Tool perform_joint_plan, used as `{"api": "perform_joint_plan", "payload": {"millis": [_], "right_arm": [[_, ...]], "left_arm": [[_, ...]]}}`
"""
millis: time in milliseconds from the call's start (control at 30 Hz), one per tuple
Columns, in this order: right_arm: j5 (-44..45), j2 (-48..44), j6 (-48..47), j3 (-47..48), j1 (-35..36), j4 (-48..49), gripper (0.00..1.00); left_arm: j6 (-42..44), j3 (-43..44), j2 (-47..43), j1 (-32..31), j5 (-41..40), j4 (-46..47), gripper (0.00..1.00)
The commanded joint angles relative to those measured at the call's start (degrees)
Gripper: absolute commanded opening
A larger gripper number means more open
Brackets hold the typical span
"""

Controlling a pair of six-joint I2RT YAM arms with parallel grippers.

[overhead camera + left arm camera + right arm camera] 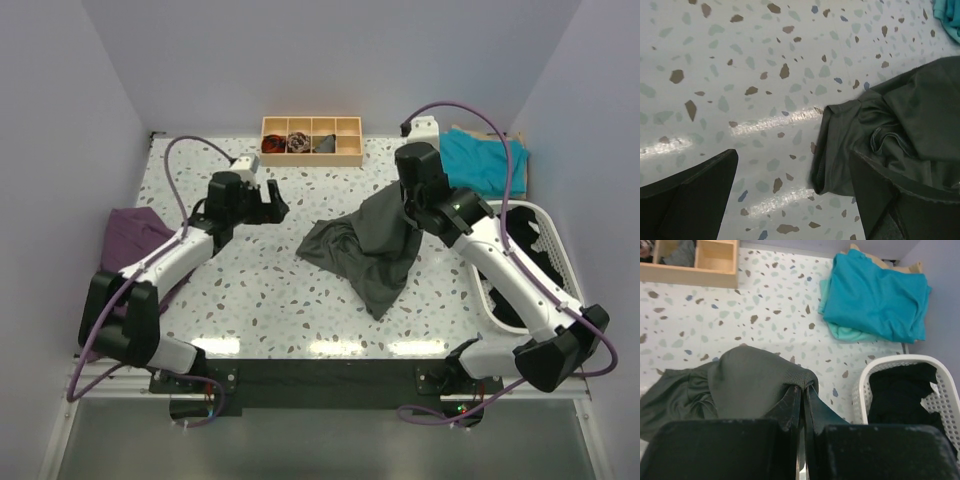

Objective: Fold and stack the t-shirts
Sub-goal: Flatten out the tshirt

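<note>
1. Two grippers show. The right gripper [803, 390] has its fingers pressed together on a fold of the charcoal t-shirt [740, 385], pinching the cloth between them.
2. From that pinch the shirt hangs down in a peak and spreads, rumpled, over the middle of the table [250, 290].
3. The left gripper [275, 205] is spread wide with nothing between its fingers. It is above bare tabletop, left of the shirt's crumpled edge and apart from it.
4. The teal t-shirt [478, 160] lies folded at the far right corner, well apart from the charcoal one.
5. A white basket [860, 395] with dark cloth inside stands at the right edge, a wooden tray [311, 141] sits at the far edge, and a purple cloth [135, 240] lies at the left.
</note>
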Motion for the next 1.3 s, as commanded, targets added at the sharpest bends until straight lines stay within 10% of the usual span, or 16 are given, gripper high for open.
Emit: {"api": "perform_joint_plan", "payload": {"millis": [0,500,633,767,1033,1133,1267], "right_arm": [[-10.7,-3.3,-0.26,7.04,0.02,-0.17,0.0],[-16.27,-12.09,-3.42,12.5,0.28,-2.46,0.0],[-15.56,-13.32,-3.69,10.84,0.28,-2.81,0.0],[-15.3,-14.46,-4.04,10.04,0.28,-2.63,0.0],[-14.68,-15.6,-4.39,9.78,0.28,-2.64,0.0],[-14.51,-15.52,-4.39,9.51,0.19,-2.81,0.0],[-13.98,-15.6,-4.13,8.64,0.19,-2.72,0.0]], "left_arm": [[0.58,3.68,8.25,-4.93,3.94,4.55,0.96],[-6.45,12.38,29.98,-17.06,-1.24,11.85,0.88],[-6.63,13.17,31.66,-17.68,-1.16,13.26,0.56],[-5.93,15.1,33.51,-18.38,-0.63,13.18,0.01],[-3.47,15.11,29.82,-18.56,-0.02,13.53,0.0],[-3.2,14.77,29.12,-18.56,3.49,15.62,0.29],[-3.91,13.7,29.63,-18.73,7.01,18.63,0.31]]}}
